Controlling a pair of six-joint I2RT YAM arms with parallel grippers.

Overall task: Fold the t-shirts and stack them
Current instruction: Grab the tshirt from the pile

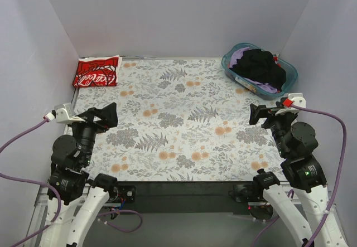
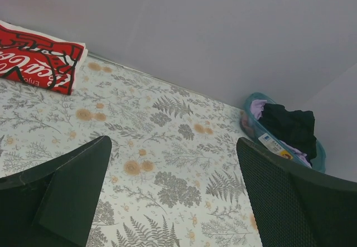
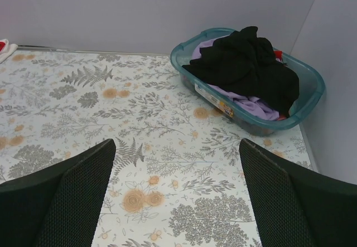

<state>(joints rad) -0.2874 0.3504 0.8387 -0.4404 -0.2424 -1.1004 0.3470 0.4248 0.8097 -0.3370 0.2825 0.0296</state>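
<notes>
Nearest the arm bases, the left pincer (image 1: 107,117) hangs above the near-left part of the table (image 1: 178,146), its two dark fingers spread wide apart with nothing between them but the fern-and-flower print of the tablecloth below. Across from it, well apart, the right pincer (image 1: 257,115) hangs above the near-right part of the table in the same manner, its fingers just as widely parted and clasping nothing. The two pincers point inward and forward over the bare middle of the table, and neither touches any cloth. Farther off, ahead of the left pincer and somewhat to its left, the red t-shirt (image 2: 36,63) lies in the far corner against the wall, folded into a flat rectangle with its white lettering facing up. Ahead of the right pincer and a little to its right, a teal basket (image 3: 312,99) stands in the other far corner, near both walls. The black t-shirt (image 3: 245,63) is heaped loosely in that basket, bunched and unfolded, rising over the rim. Beneath it shows a lavender cloth (image 3: 251,105), possibly another garment, though too little of it is visible to say.
</notes>
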